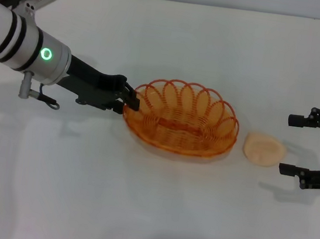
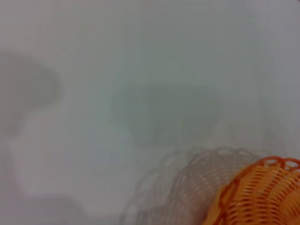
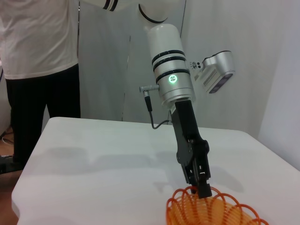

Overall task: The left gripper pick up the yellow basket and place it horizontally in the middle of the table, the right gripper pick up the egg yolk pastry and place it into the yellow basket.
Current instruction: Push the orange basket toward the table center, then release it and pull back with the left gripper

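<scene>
The yellow basket (image 1: 177,129) lies lengthwise across the middle of the white table (image 1: 148,212). My left gripper (image 1: 132,100) is opening at the basket's left rim; the right wrist view shows its fingers (image 3: 202,186) at the rim of the basket (image 3: 206,213). The left wrist view shows only a part of the basket (image 2: 262,197) and its shadow. The egg yolk pastry (image 1: 264,149) lies on the table just right of the basket, apart from it. My right gripper (image 1: 289,144) is open, level with the pastry and just right of it, not touching it.
A person in a white shirt and dark trousers (image 3: 37,47) stands beyond the table's far left side. The table's back edge (image 1: 222,8) runs along the top of the head view.
</scene>
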Controlling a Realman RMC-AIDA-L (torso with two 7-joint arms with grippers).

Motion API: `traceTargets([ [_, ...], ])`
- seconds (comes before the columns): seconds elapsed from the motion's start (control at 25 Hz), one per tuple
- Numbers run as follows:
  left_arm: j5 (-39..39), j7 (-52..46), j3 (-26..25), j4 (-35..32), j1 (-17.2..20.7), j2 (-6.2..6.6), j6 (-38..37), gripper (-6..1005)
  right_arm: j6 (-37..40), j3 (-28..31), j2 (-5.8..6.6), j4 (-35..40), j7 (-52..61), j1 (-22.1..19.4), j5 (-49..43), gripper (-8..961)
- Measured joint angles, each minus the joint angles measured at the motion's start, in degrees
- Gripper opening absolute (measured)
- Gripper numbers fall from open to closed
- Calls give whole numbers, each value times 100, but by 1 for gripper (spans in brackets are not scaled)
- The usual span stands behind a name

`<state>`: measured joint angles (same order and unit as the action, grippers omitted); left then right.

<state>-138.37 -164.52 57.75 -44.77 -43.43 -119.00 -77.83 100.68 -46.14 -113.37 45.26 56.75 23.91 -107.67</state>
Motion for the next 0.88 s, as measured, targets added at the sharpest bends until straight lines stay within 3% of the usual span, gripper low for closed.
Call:
traceTargets([
  [0.24,15,0,-7,-5,3,31,-35,380,-10,0,0,0,-6,0,0,764],
  [0.44,23,104,-27,-6,19,87,-99,617,-15,0,-2,-10,-6,0,0,761],
  [0.72,29,332,-46,-74,40,183,-299,726,-36,7,-23,-16,17,0,0,757],
  [0.88,88,650,-56,-654,250,203,-598,742,-5,55,-24,-9,88,-2,1,755],
])
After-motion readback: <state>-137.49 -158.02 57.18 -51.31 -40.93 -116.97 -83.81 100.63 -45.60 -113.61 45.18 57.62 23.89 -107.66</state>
